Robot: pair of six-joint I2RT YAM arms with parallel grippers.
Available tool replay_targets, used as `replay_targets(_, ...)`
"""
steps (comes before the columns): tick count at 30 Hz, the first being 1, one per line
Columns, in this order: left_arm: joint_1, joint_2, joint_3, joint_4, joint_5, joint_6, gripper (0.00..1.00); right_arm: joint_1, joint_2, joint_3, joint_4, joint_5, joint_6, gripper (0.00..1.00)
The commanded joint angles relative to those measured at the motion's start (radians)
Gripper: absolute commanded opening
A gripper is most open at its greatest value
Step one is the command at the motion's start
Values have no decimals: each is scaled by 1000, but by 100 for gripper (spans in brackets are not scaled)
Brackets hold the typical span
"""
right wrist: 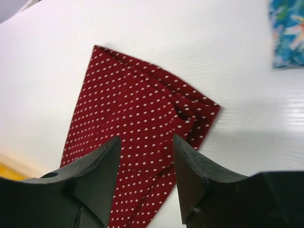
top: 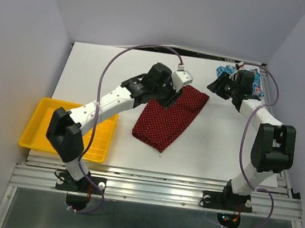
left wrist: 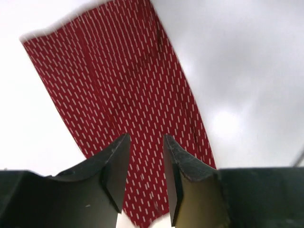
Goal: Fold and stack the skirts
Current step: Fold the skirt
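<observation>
red skirt (top: 170, 118) centre, blue skirt (top: 223, 71) far right

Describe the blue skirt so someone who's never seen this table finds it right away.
On the white table, look to the far right corner, behind the right arm's wrist. The blue skirt lies there, partly hidden by that arm. Unlike the dark red dotted skirt mid-table and the yellow tray at near left, it is bright blue with a floral print.

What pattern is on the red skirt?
The red skirt has tiny white dots all over, sharpest in the right wrist view.

Overhead, two wrists: shared red skirt (top: 168, 119)
</observation>
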Motion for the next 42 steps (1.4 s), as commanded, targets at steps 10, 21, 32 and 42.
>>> replay_targets(10, -163, -62, -385, -118, -45, 35, 52, 91, 248, 112, -41, -166, -93, 48)
replay_targets(21, -200, 33, -323, -101, -36, 7, 50, 91, 365, 114, -80, -75, -130, 44)
replay_targets(32, -203, 108, -296, -126, -41, 10, 29, 91, 367, 115, -78, -60, -121, 44)
replay_targets(42, -203, -42, -191, -237, -68, 55, 0, 91, 380, 118, -78, -39, -116, 43)
